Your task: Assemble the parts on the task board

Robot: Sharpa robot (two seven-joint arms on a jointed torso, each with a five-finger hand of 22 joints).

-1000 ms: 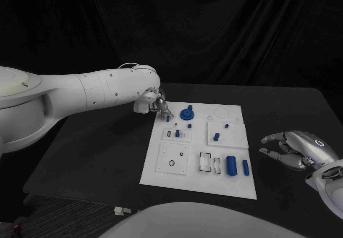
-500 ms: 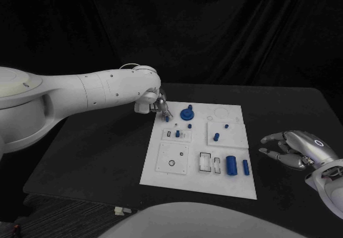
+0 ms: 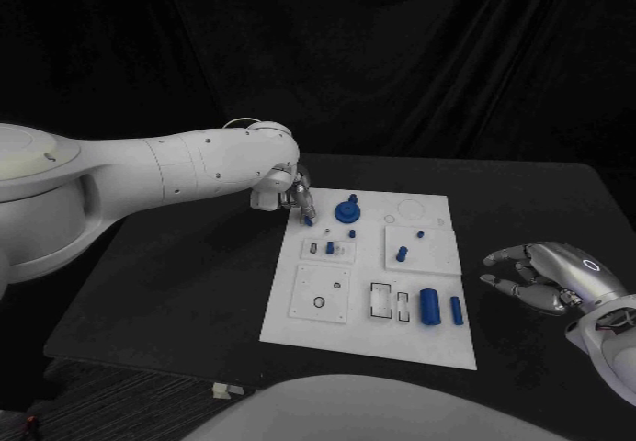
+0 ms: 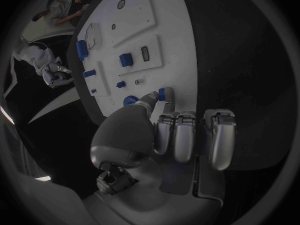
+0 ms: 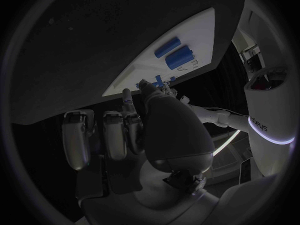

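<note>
White rectangular task board [image 3: 318, 317] lies mid black tabletop [image 3: 186, 276], head view. Left hand [image 3: 284, 193] pinches a small blue peg [image 3: 309, 220] at the board's far-left corner; right hand [image 3: 546, 276] hovers beside the board, fingers loosely curled, holding nothing. Left wrist view: fingertips [image 4: 154, 97] grip the peg [image 4: 162, 93].

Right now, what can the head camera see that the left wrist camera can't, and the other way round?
Head view alone: the whole task board on the black table, and the right hand hovering off the board's right side, holding nothing. Left wrist view alone: a close look from behind the left hand, showing a fingertip and thumb pinching a small blue part over the board's edge. Both share the white board, the large blue cylinder and the other blue parts on it.
</note>
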